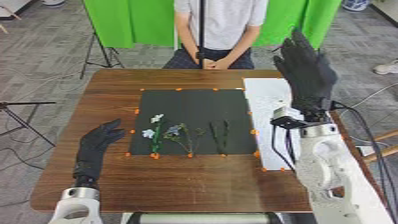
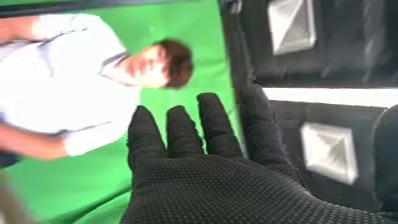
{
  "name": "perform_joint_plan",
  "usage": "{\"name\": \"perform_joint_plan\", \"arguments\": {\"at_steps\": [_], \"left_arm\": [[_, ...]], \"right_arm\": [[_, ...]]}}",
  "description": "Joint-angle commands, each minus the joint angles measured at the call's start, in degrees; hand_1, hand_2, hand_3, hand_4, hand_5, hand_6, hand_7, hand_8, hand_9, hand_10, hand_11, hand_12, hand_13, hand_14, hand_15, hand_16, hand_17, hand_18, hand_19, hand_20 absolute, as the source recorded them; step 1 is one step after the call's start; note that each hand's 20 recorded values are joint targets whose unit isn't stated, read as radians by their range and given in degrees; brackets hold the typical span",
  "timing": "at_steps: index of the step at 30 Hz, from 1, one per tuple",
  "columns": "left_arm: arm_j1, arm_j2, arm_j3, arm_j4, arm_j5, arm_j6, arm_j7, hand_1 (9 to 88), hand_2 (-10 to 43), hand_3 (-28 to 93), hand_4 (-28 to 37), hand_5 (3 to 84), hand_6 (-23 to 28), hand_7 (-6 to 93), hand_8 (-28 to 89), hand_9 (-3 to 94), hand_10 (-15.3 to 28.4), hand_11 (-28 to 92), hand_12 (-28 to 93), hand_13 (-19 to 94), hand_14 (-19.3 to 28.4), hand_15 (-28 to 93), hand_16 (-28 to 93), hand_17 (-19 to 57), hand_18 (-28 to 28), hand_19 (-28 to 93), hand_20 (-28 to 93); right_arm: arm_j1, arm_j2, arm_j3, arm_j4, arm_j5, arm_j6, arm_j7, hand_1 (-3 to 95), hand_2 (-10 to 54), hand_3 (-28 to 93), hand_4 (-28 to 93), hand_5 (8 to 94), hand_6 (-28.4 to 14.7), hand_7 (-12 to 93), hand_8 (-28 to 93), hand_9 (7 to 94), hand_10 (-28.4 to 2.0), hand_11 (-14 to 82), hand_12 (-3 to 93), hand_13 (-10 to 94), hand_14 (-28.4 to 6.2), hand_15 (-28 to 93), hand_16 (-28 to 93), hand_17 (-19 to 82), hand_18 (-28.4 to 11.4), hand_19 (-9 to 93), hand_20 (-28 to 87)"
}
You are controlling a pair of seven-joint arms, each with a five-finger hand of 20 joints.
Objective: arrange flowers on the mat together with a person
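In the head view my right hand point(image 1: 306, 72) is raised over the white sheet at the table's right side, fingers straight and holding nothing. My left hand point(image 1: 96, 145) rests over the table left of the dark mat point(image 1: 182, 100), its fingers relaxed. On the mat lie a stem with white flowers point(image 1: 149, 133), a stem with small bluish flowers point(image 1: 174, 131) beside it, and green stems point(image 1: 219, 137) farther right. In the right wrist view my right hand point(image 2: 213, 185) has its fingers extended, with nothing in them.
A white sheet point(image 1: 266, 107) lies along the mat's right edge. Orange markers point(image 1: 155, 156) border the mat. A person sits at the table's far edge, hands together, touching none of the flowers. A thin dark pole stands upright before the person.
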Motion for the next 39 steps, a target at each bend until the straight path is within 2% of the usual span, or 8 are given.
{"name": "perform_joint_plan", "arguments": {"at_steps": [1, 11, 15, 21, 31, 39], "left_arm": [[0.90, -0.62, 0.42, 0.04, 0.20, -0.51, -0.18, 21.3, 9.0, 65, -28.3, 49.5, 3.7, 15.1, -7, 51.5, 15.4, 23, 14, 40, 18.3, 22, -2, 8.5, 11.9, 10, 16], [-0.03, -0.65, 0.96, 0.52, 0.37, -0.81, 0.94, 21.3, 8.9, 65, -28.3, 49.7, 3.8, 15.1, -7, 51.6, 15.5, 23, 14, 40, 18.3, 22, -2, 8.7, 11.6, 10, 16], [0.01, -0.50, 0.82, 0.48, 0.41, -0.93, 0.69, 21.5, 8.9, 65, -28.3, 49.8, 3.8, 15.1, -7, 51.7, 15.6, 23, 14, 40, 18.3, 22, -2, 8.9, 11.5, 10, 16], [0.13, -0.56, 0.71, 0.36, 0.32, -0.47, 1.19, 21.5, 8.9, 65, -28.3, 49.8, 3.7, 15.4, -7, 51.8, 15.6, 23, 14, 40, 18.3, 23, -2, 9.1, 11.4, 10, 16], [0.21, -0.61, 0.60, 0.26, 0.16, -0.34, 1.16, 21.7, 8.8, 65, -28.3, 50.0, 3.8, 15.6, -7, 52.1, 15.8, 24, 14, 40, 18.4, 23, -2, 9.3, 11.2, 9, 17], [0.27, -0.73, 0.49, 0.19, 0.21, -0.22, 1.03, 21.7, 8.8, 66, -28.3, 50.0, 3.8, 15.6, -7, 52.1, 15.9, 24, 14, 40, 18.4, 23, -2, 9.3, 11.2, 10, 17]], "right_arm": [[-14.66, -2.34, 5.66, -2.47, 2.92, 0.68, 1.60, 0.8, 5.2, 74, -20, 29.6, 0.2, 7, -9, 29.1, -12.5, 0.8, 7.4, 18, -10.6, 0, 8, 9, -11.8, 3, 20], [-17.30, -8.81, 7.96, -3.70, -3.27, -2.49, 3.13, 2.1, 6.0, 73, -20, 33.5, -1.2, 7, -9, 32.9, -13.8, 2.1, 7.9, 22, -10.9, 2, 8, 11, -13.2, 4, 20], [-17.41, -8.69, 7.91, -3.88, -2.55, -0.69, 3.20, 2.4, 5.9, 74, -19, 35.0, -1.4, 7, -8, 33.5, -13.8, 2.3, 8.0, 22, -11.0, 3, 8, 12, -13.5, 4, 20], [-14.75, -8.06, 5.79, -3.05, -3.50, 1.40, 3.75, 2.5, 6.0, 74, -19, 36.2, -1.6, 7, -8, 34.4, -14.1, 2.4, 8.0, 23, -11.1, 4, 7, 12, -13.5, 4, 21], [-19.48, -9.40, 9.55, -4.41, -3.05, -2.94, 1.83, 3.2, 6.1, 74, -19, 38.8, -2.0, 8, -8, 36.2, -14.4, 3.1, 8.4, 25, -12.2, 6, 6, 14, -12.9, 3, 21], [-20.69, -9.73, 10.97, -4.85, -2.73, -3.68, 1.43, 3.4, 6.1, 75, -19, 40.3, -1.9, 8, -9, 37.1, -14.7, 3.2, 8.6, 26, -12.1, 7, 6, 15, -12.9, 2, 21]]}}
